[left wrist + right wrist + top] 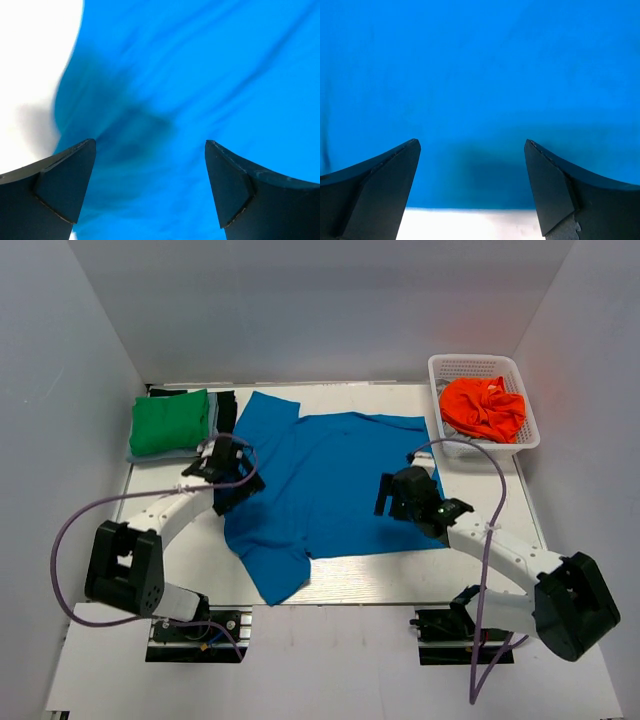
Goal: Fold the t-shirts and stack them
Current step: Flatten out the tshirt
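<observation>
One white, flat worktop carries everything, walled on three sides by plain pale panels. The largest thing on it is one blue tee, soft cotton spread flat across the middle, with one sleeve reaching toward the far left, another corner trailing toward the near edge, and shallow creases running across the cloth. Two white-and-black arms reach in from the near edge, one on each side, each trailed by one looping purple cable. One white plastic mesh basket, rectangular with an open lattice wall, sits at the far right corner and holds one orange tee, crumpled into a heap. At the far left corner one green tee lies folded into a neat rectangle on top of a low stack of dark tees, whose number cannot be told from their edges. The left fingers, two dark wedge-shaped pads, stand spread wide over the blue tee's left edge with nothing between them. The right fingers, two of the same shape, are likewise spread wide and hold nothing, above the tee's right side near its hem. Whether any tip touches the cloth cannot be told.
</observation>
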Controlling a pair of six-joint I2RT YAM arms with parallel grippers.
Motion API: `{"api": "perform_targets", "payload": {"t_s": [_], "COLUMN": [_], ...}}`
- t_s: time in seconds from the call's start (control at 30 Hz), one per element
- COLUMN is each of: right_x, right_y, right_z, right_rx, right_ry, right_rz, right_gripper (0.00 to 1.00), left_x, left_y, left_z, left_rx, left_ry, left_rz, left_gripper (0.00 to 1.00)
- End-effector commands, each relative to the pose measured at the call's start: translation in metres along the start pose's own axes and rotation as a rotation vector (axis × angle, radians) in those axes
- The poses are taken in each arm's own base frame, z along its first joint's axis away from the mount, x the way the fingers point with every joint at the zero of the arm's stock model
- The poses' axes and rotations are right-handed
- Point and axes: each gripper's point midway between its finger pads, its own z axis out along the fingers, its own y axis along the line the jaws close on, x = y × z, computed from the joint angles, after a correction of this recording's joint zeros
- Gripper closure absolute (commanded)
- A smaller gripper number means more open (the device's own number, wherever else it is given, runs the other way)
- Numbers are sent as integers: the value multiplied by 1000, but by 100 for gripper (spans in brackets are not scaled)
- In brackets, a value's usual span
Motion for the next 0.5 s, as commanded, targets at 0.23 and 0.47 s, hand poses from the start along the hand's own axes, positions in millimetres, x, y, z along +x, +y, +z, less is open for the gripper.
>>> {"api": "perform_targets", "payload": {"t_s": [0.23, 0.47], "right_x": [-93, -112], "right_y": [-10, -25], "right_z": [66, 103], "right_rx": [133, 164], "right_ry": [-42, 16], "right_rz": [39, 10], "right_gripper": [10, 10], "left_x": [-94, -112], "left_y": [-70, -92], "left_z": [41, 108], "left_rx": [-27, -127], "left_ry": [-112, -49], "left_rz": [120, 215], "left_gripper": [0, 0]}}
